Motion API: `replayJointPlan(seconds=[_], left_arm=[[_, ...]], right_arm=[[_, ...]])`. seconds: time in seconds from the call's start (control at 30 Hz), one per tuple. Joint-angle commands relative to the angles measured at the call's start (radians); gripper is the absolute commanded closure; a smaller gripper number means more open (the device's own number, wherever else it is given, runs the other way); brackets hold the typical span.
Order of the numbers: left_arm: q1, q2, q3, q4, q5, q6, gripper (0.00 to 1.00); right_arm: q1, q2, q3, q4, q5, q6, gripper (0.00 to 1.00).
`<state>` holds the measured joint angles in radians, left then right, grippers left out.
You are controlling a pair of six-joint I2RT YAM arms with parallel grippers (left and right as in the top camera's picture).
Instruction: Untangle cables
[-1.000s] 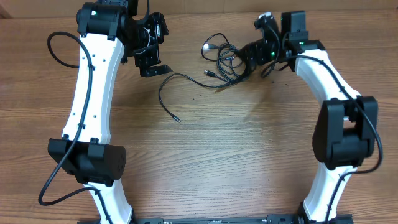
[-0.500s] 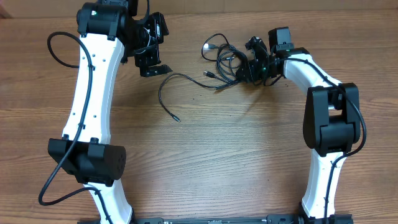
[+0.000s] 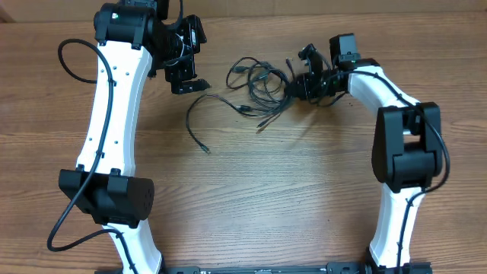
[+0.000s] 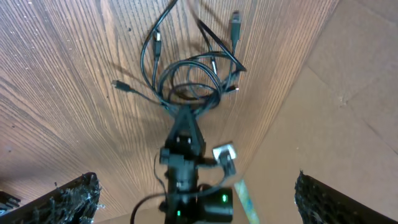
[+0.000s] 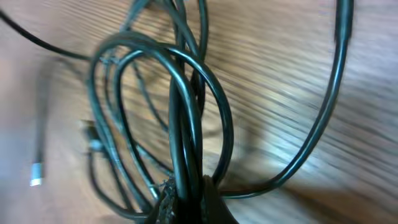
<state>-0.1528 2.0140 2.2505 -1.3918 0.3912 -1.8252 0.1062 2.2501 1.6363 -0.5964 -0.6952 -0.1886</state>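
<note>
Overhead: two white-and-black arms reach over one wooden table (image 3: 251, 198). The left gripper (image 3: 189, 79) hangs near the far edge, left of the middle, its jaws spread wide with nothing between them. The right gripper (image 3: 295, 82) is pinched tight on the right side of the cables (image 3: 255, 80). They form a single loose tangle of thin black cords near the far edge, about midway along it. One cord (image 3: 189, 116) trails out of the tangle past the left gripper and curls toward the table's middle.

Left wrist: this arm's two finger pads (image 4: 68, 199) sit in the bottom corners, far apart. The tangle lies on the wood grain between them, and the right gripper nips its near end. At least three plug ends (image 4: 235, 18) poke out. Past the table's edge is a plain brown surface (image 4: 348, 93) (floor or board, it is hard to say).

Right wrist: a blurred close-up shows several black loops rising from the closed fingertips at the bottom (too overlapped to count). One pale plug tip (image 5: 37, 174) lies at the left.
</note>
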Motion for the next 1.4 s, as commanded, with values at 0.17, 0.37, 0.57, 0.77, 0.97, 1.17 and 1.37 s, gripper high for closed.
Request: replayJointPlan(seconds=[0.17, 0.37, 0.57, 0.77, 0.97, 1.17, 1.37], left_arm=[[0.002, -0.023, 0.007, -0.003, -0.010, 0.016, 0.00], [0.002, -0.023, 0.007, -0.003, -0.010, 0.016, 0.00], [0.002, -0.023, 0.007, -0.003, -0.010, 0.016, 0.00], [0.002, -0.023, 0.007, -0.003, -0.010, 0.016, 0.00], [0.002, -0.023, 0.007, -0.003, -0.010, 0.016, 0.00], [0.002, -0.023, 0.007, -0.003, -0.010, 0.016, 0.00], [0.002, -0.023, 0.007, -0.003, -0.010, 0.016, 0.00]], right_arm=[[0.035, -0.449, 0.002, -0.014, -0.135, -0.002, 0.96], [0.085, -0.636, 0.002, -0.118, -0.118, -0.053, 0.96], [0.125, -0.758, 0.002, -0.332, 0.006, -0.053, 0.96], [0.126, -0.830, 0.002, -0.567, 0.118, -0.075, 0.96], [0.136, -0.870, 0.002, -0.697, 0.119, -0.137, 0.96], [0.169, -0.873, 0.001, -0.716, 0.119, -0.237, 0.96], [0.193, -0.872, -0.034, -0.587, 0.190, -0.247, 0.96]])
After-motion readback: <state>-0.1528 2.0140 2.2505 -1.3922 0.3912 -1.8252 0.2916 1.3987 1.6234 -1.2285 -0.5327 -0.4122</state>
